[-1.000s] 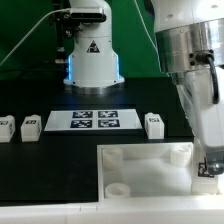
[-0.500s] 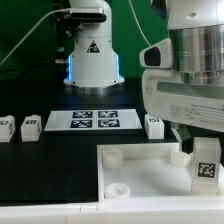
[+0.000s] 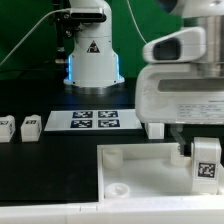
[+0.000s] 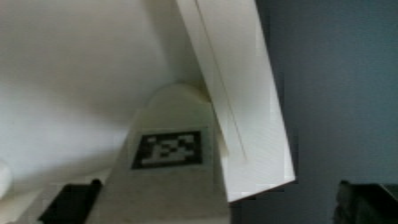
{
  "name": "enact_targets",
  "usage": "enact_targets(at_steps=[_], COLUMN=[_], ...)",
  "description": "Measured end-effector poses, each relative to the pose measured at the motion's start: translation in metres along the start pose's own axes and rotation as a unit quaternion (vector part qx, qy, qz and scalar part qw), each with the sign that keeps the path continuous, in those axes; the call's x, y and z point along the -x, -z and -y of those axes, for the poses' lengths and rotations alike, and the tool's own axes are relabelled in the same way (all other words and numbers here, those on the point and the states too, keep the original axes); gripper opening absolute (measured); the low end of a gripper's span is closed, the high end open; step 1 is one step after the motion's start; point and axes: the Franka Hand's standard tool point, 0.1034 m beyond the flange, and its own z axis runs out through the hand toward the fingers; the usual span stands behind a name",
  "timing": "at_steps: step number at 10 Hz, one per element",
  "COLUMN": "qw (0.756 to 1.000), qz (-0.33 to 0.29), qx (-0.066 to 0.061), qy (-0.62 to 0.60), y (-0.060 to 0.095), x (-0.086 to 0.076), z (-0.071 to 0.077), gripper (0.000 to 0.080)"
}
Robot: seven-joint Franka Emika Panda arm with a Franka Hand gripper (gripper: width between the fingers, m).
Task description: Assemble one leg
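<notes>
A leg, a small white block with a square tag, stands upright at the right near corner of the large white tray-like piece in the exterior view. My gripper hangs just above and around it. In the wrist view the same leg lies between my two dark fingers, next to the tray's white wall. The gripper is open: the fingers stand wide apart and a clear gap shows on one side of the leg. Two more legs lie at the exterior view's left.
The marker board lies on the black table behind the tray. The robot's white base stands behind it. A round socket shows at the tray's near left corner. My hand fills the exterior view's right.
My hand has turned and lifted a little, so the leg's tagged face now shows below it. The leg has stayed at the tray's corner. A leg beside the marker board is now covered by my hand.
</notes>
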Motion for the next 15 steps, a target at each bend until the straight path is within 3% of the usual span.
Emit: enact_targets(at_steps=[1, 2, 3, 4, 5, 6, 8, 11, 13, 15], qw=[1.000, 0.998, 0.993, 0.987, 0.979, 0.965, 0.907, 0.789, 0.756, 0.775], qz=[0.000, 0.001, 0.002, 0.004, 0.005, 0.005, 0.017, 0.041, 0.044, 0.044], qx=[0.000, -0.002, -0.001, 0.003, 0.003, 0.003, 0.002, -0.026, -0.028, -0.029], qy=[-0.007, -0.056, -0.114, -0.160, -0.206, -0.261, -0.420, -0.612, -0.652, -0.629], y=[0.000, 0.000, 0.000, -0.001, -0.001, -0.002, -0.003, -0.006, -0.006, -0.007], x=[-0.001, 0.000, 0.000, 0.000, 0.000, 0.000, 0.003, 0.000, 0.001, 0.001], z=[-0.001, 0.000, -0.001, -0.006, -0.007, -0.007, -0.008, -0.011, -0.008, -0.009], gripper=[0.0649, 0.0556, 0.0388, 0.0388, 0.0313, 0.0312, 0.0302, 0.0297, 0.0297, 0.0297])
